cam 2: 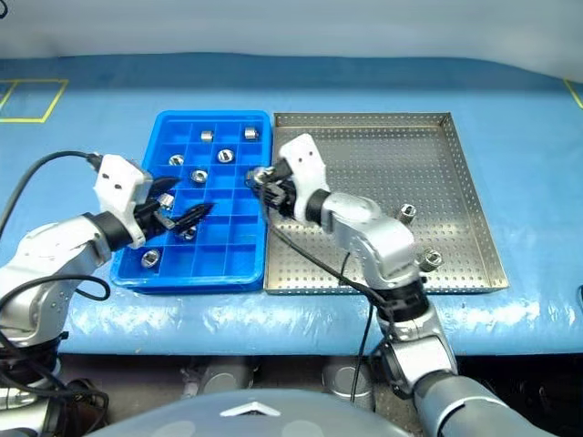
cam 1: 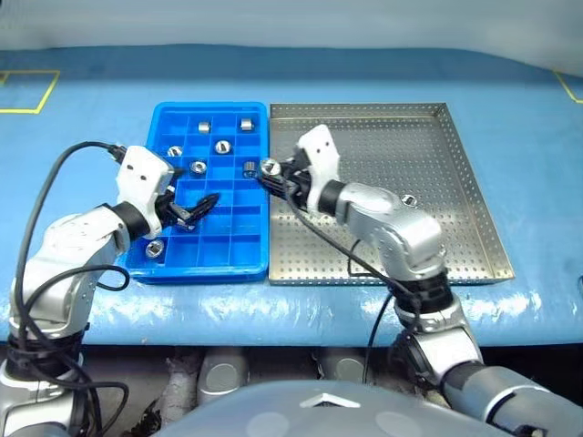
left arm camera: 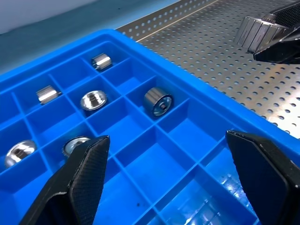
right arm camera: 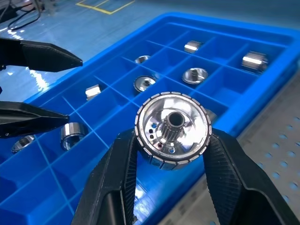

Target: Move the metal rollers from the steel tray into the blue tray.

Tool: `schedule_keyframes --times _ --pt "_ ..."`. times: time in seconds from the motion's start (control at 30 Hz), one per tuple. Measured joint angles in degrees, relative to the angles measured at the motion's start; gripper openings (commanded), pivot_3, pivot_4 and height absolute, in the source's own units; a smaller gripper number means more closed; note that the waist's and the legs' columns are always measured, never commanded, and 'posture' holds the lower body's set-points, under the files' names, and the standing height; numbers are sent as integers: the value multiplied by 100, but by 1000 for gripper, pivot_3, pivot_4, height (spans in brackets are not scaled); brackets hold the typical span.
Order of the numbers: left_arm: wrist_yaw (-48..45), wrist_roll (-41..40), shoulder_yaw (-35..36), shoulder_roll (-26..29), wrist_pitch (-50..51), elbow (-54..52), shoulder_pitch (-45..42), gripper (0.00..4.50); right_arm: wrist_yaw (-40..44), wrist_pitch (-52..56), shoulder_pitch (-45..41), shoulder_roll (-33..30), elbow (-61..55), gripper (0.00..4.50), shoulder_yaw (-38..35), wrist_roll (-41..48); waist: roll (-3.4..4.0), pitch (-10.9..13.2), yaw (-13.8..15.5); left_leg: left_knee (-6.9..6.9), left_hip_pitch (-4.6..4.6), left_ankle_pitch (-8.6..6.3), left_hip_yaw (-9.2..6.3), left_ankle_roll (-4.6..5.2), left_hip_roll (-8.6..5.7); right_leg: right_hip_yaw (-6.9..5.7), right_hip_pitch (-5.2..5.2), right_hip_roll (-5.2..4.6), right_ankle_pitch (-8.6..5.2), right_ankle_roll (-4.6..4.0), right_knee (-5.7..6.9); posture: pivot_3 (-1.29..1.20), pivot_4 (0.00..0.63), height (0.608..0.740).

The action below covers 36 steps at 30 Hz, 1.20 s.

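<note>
Rollers [right arm camera: 172, 130] are the point here: one shiny silver cylinder, ribbed around its rim with a small toothed hollow at its centre, is clamped between the right gripper's [cam 1: 271, 170] two black, finely textured fingers. It hangs just above the blue tray's [cam 1: 250, 255] edge nearest the steel tray [cam 1: 474, 182]. Several more rollers lie in the blue tray's square compartments, some on their sides, some on end, mostly toward its far end, with one more in a near corner cell [cam 1: 155, 247]. Two others rest on the steel tray [cam 2: 407, 211], toward the side away from the blue tray.

The blue tray is glossy bright plastic, divided by thin walls into a grid. Touching its long side, the steel tray is wider, dull silver-grey, with a dotted perforated floor and a low raised rim.

Over the blue tray's near half, the left gripper [cam 1: 193, 209] hangs with its fingers spread wide apart, holding nothing.

Both trays sit on a light-blue, slightly shiny table cover [cam 1: 91, 109] with yellow tape lines near its far corners.
</note>
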Motion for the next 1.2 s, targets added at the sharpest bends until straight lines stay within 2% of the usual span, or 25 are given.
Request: schedule_keyframes --times 0.17,0.47,0.53,0.57,0.67,0.83,1.0,1.13,1.2 --pt "232 -53 219 -149 114 -318 384 4328 346 -401 -475 407 1224 1693 218 -115 0 0 135 1 2 1 -3 -1 2 -5 0 1 10 -17 5 187 150 740" --pt "427 -99 386 -189 197 -405 505 4328 637 -654 -961 801 2629 1693 73 -152 1 0 204 2 3 2 -6 -4 2 -9 0 2 10 -20 9 193 150 740" --pt "428 -100 343 -202 197 -405 499 4328 636 -727 -1017 804 2801 2427 4 -218 1 0 209 0 3 2 -7 -4 2 -10 0 3 11 -24 9 189 150 740" --pt "429 -100 295 -205 198 -405 487 4328 635 -778 -1026 806 2842 2621 -34 -231 1 0 212 -2 3 2 -7 -4 2 -10 0 3 12 -25 9 181 150 740" --pt "424 -110 203 -219 198 -404 434 4328 633 -870 -1037 803 2882 3619 -130 -279 1 0 208 -3 3 2 -7 -4 2 -10 -1 2 12 -25 8 167 150 740" --pt "396 -114 -13 -288 195 -367 226 4328 480 -886 -950 736 2560 3619 -275 -350 2 0 200 -2 3 2 -6 -4 2 -9 -1 2 12 -25 8 135 150 740" --pt "298 -220 -403 -610 191 -191 -125 4328 -17 -725 -403 264 1385 3619 -476 -515 1 -1 214 0 -2 2 -7 -4 -4 -10 1 -4 12 -25 2 107 150 740" --pt "127 -262 -1223 -1087 136 -15 -524 4328 -729 -271 512 -372 210 3619 -1055 -813 3 -3 252 7 -15 3 -6 -5 -12 -9 -2 -12 15 -21 -6 44 150 740" --pt "23 -256 -1581 -1277 56 131 -700 4328 -1124 14 855 -472 -197 3619 -1474 -917 5 -4 194 7 -16 3 -5 -5 -10 -6 -6 -9 15 -21 -3 23 150 740"
